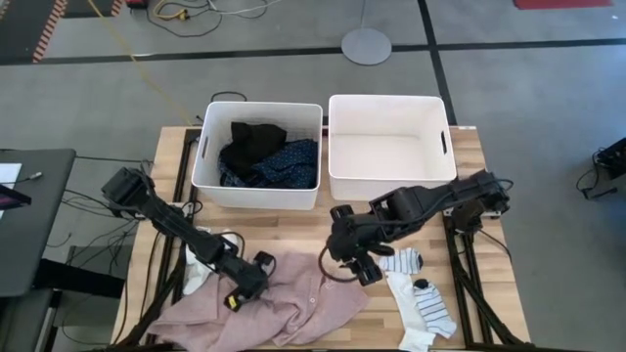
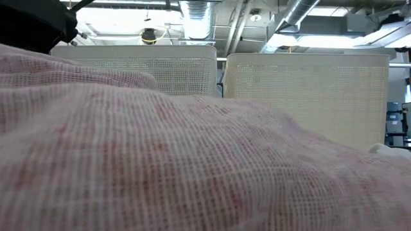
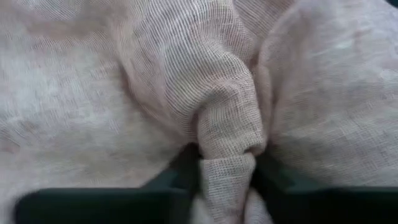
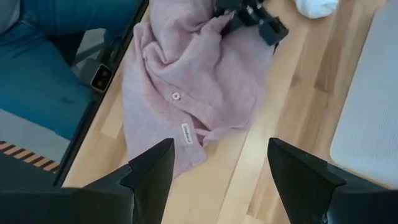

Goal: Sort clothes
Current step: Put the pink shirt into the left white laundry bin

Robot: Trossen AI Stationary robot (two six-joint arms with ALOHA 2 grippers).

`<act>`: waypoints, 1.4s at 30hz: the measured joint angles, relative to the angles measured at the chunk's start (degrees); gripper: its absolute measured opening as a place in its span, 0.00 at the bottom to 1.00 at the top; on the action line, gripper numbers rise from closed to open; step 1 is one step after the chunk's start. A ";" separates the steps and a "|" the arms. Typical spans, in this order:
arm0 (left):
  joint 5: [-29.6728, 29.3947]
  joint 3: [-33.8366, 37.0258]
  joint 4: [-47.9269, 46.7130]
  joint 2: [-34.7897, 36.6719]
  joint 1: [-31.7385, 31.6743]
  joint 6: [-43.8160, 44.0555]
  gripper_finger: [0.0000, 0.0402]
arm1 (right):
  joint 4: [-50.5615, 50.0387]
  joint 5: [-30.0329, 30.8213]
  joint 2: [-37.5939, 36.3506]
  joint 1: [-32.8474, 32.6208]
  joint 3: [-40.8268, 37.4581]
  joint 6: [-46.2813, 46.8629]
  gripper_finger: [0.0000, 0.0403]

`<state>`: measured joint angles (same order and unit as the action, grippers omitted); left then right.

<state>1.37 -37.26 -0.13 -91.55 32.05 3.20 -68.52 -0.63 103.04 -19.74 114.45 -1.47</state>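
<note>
A pink shirt lies crumpled on the table's near side and fills the low view. My left gripper is shut on it near its middle. My right gripper is open and empty, high above the table near the shirt's right edge, which shows in the right wrist view. A white sock and a striped sock lie on the table to the right. A black garment and a navy dotted top lie in the left bin. My left gripper pinches a raised fold of the pink shirt between its two fingers. The cloth bunches into a ridge running away from the fingers. The fingers come slanting down from the table's left. The rest of the shirt lies on the table.
The right white bin stands at the far side beside the left bin, with nothing showing inside. A small white cloth lies under my left arm. Bare wood lies between the bins and the shirt.
</note>
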 joint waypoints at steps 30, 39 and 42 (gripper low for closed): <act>-42.26 -33.17 -34.29 33.00 -0.07 -28.21 0.09 | -7.91 14.74 -0.02 -12.50 0.00 15.29 0.68; -55.02 -43.99 -22.24 33.28 -1.19 -53.04 0.09 | -7.96 20.36 -0.02 -15.63 0.00 17.01 0.68; -56.03 -44.94 -13.77 33.34 -3.68 -63.19 0.09 | -7.99 21.38 -0.02 -15.94 0.00 18.40 0.68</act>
<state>-54.66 -82.20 -13.90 -58.22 28.38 -59.99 -76.51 20.75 103.02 -35.68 114.45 16.93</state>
